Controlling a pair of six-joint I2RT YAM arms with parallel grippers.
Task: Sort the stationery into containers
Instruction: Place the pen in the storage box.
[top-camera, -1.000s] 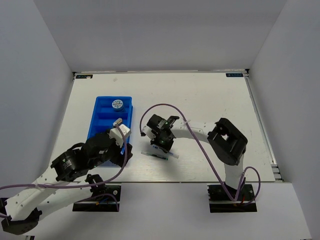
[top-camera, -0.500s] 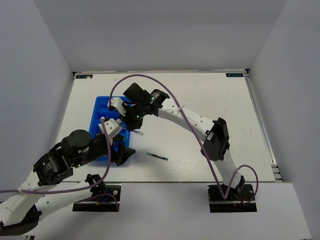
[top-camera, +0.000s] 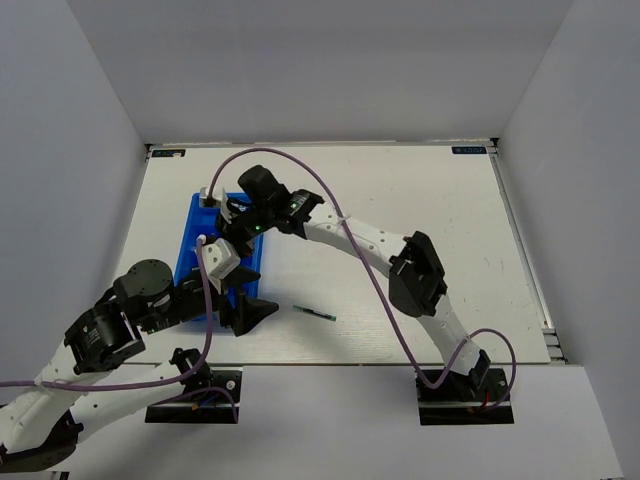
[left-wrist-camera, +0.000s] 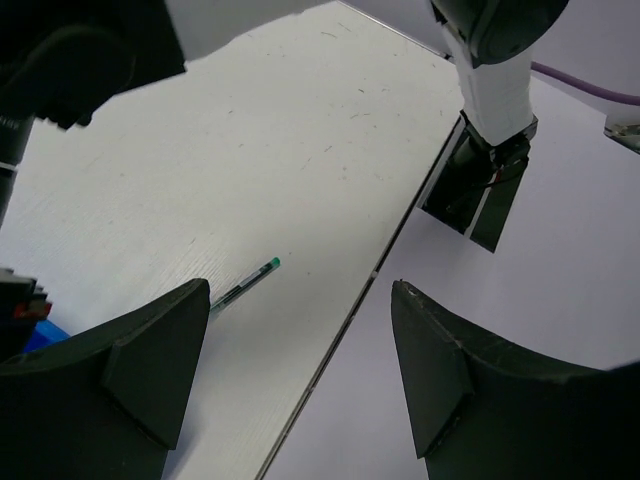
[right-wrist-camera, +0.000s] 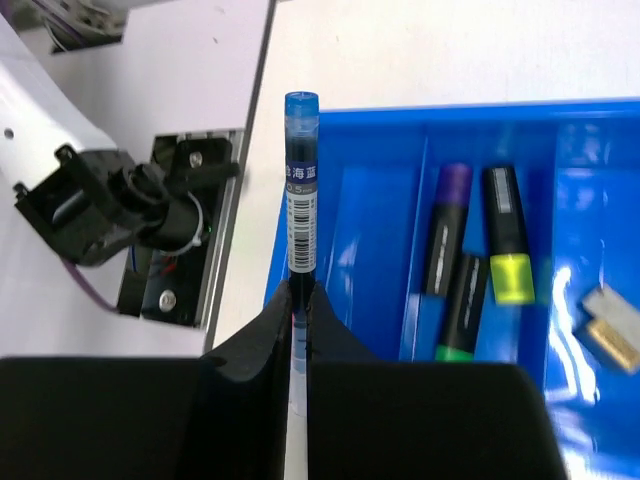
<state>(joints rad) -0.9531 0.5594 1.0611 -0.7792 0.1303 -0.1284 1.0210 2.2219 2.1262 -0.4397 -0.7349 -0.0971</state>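
The right claw (right-wrist-camera: 300, 303) is closed narrowly on the lower end of a blue-capped pen (right-wrist-camera: 301, 190), which is held above the left edge of the blue tray (right-wrist-camera: 360, 260). In the right wrist view the barrel is lined up almost exactly with the tray's outer wall, and the cap projects past the far corner. The left claw (left-wrist-camera: 300, 300) is spread wide and nothing is held in it. It is poised near the tray's near corner, over the front edge of the worktop (left-wrist-camera: 250, 130).

If the pen is let go where it hangs, it may be caught on the wall and tipped out onto the worktop. A shift towards the bare compartment just inside that wall is judged necessary first. Because only one end is pinched, the pen may also swing as the jaws part and be left lying across a divider. Both arms are crowded at the same side of the tray, so contact between them could be caused by a careless move of either.

One tray is counted. Three markers are seen inside it, apparently in one compartment: a purple-ended marker (right-wrist-camera: 447, 230), a yellow-ended marker (right-wrist-camera: 507, 250) and a green-ended marker (right-wrist-camera: 462, 310). One whitish block (right-wrist-camera: 610, 325) is seen in the next compartment. Two pens are counted: the held one and a thin pen (left-wrist-camera: 243, 287) lying loose on the worktop, apart from the tray. No patterned roll can be made out.
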